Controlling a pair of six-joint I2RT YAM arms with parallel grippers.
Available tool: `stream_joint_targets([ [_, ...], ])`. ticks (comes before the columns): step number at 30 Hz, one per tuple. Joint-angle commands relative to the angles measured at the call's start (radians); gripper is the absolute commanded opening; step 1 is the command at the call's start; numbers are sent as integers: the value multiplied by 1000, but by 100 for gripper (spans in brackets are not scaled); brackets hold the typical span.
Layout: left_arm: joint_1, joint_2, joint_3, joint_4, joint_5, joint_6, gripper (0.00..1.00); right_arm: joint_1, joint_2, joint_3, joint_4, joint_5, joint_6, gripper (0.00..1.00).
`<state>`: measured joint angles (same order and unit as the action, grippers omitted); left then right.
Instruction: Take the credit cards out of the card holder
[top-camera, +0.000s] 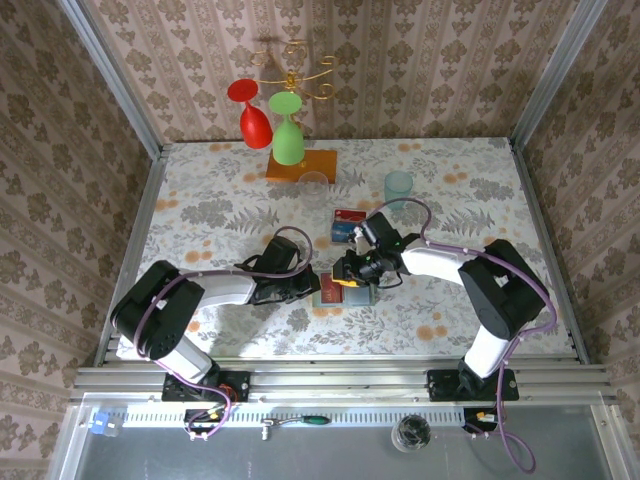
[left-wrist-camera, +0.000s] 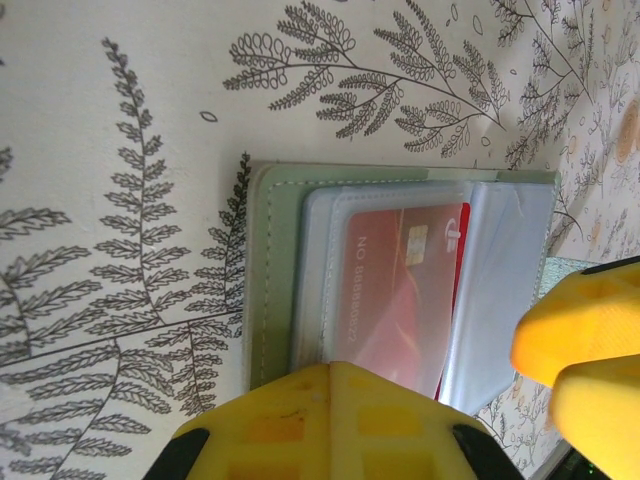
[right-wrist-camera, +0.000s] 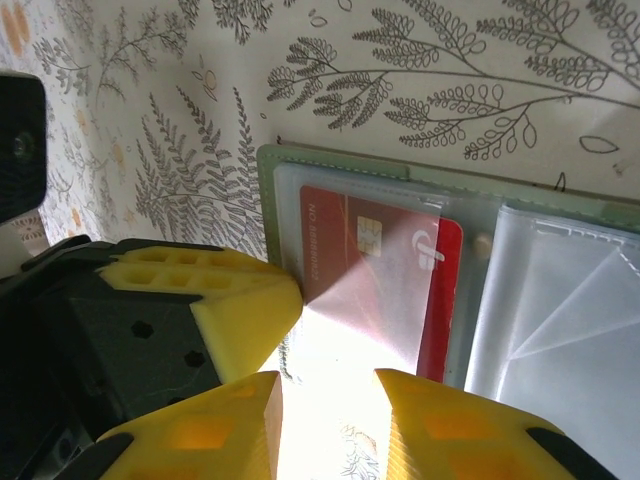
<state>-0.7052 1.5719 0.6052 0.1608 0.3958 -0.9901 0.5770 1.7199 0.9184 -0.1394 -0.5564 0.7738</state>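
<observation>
Holder (left-wrist-camera: 275, 280): pale grey-green, lying open and flat on the table; centre of the left wrist view, just below centre in the top view (top-camera: 340, 292), between the two grippers.
Card (left-wrist-camera: 395, 290): red with a chip, tucked inside a clear sleeve (left-wrist-camera: 500, 280) of the holder – its face blurred by the plastic and, in the right wrist view (right-wrist-camera: 340, 240), washed out by glare.
Left gripper (left-wrist-camera: 330, 385): jaws together, yellow tip at the holder's edge; whether it pinches the edge I cannot tell.
Right gripper (right-wrist-camera: 330, 400): jaws apart, held above the holder; grip on anything unclear.
In the way: both yellow tips crowd the holder – the left one covers its near edge.
Nearby: a small red-and-blue flat item (top-camera: 348, 224) just above the holder; a clear glass (top-camera: 315, 185), teal cup (top-camera: 398, 186) and orange board (top-camera: 302, 165) further up; red (top-camera: 250, 110) and green goblets (top-camera: 287, 135) hanging from a gold stand (top-camera: 290, 65).
Table (top-camera: 200, 210): white cloth with grey fern and leaf print.
Room: patterned beige walls (top-camera: 60, 150) on three sides.
</observation>
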Motion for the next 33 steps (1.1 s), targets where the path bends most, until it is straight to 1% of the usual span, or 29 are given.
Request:
stream_joint_targets([
  [1, 9, 9, -15, -27, -11, 28, 0, 9, 22, 20, -29, 3, 4, 30],
  [23, 10, 9, -24, -24, -6, 29, 0, 44, 82, 52, -87, 67, -49, 29],
  [28, 10, 9, -27, -22, -6, 28, 0, 49, 86, 52, -68, 51, -52, 25],
  [33, 10, 7, -27, -23, -7, 28, 0, 50, 96, 58, -87, 65, -56, 25],
])
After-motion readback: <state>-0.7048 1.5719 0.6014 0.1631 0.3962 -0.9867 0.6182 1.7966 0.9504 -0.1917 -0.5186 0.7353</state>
